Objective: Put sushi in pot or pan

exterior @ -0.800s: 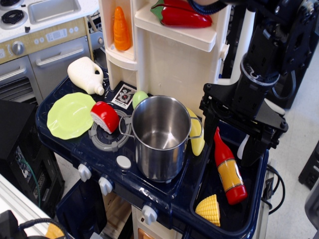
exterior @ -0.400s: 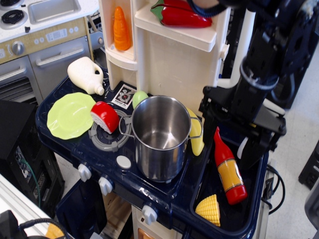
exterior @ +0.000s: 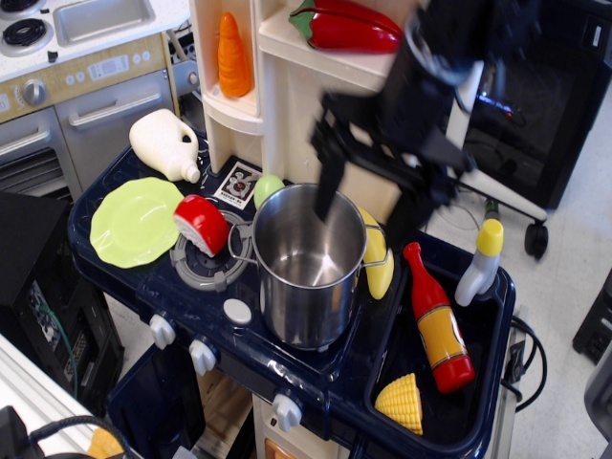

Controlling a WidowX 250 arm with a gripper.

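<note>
The sushi [exterior: 202, 223], a small piece with a glossy red top over a white base, lies on the toy stove burner just left of the pot. The shiny steel pot [exterior: 308, 263] stands upright on the dark blue stovetop and looks empty inside. My gripper [exterior: 368, 210] hangs open and empty above the pot's right rim, blurred by motion. One finger [exterior: 328, 186] points down over the pot's back opening, the other at the right of the rim. The sushi is well to the gripper's left.
A green plate [exterior: 134, 221] and a white jug [exterior: 166, 143] sit left of the sushi. A ketchup bottle [exterior: 435, 320], corn [exterior: 401, 402] and a white bottle [exterior: 478, 261] lie in the sink at right. A yellow banana [exterior: 378, 258] rests beside the pot. Shelves with a carrot [exterior: 232, 55] and chili pepper [exterior: 347, 29] stand behind.
My arm has swung left from over the sink to above the pot's right rim. The ketchup bottle and white bottle are now uncovered. The sushi and pot have not moved.
</note>
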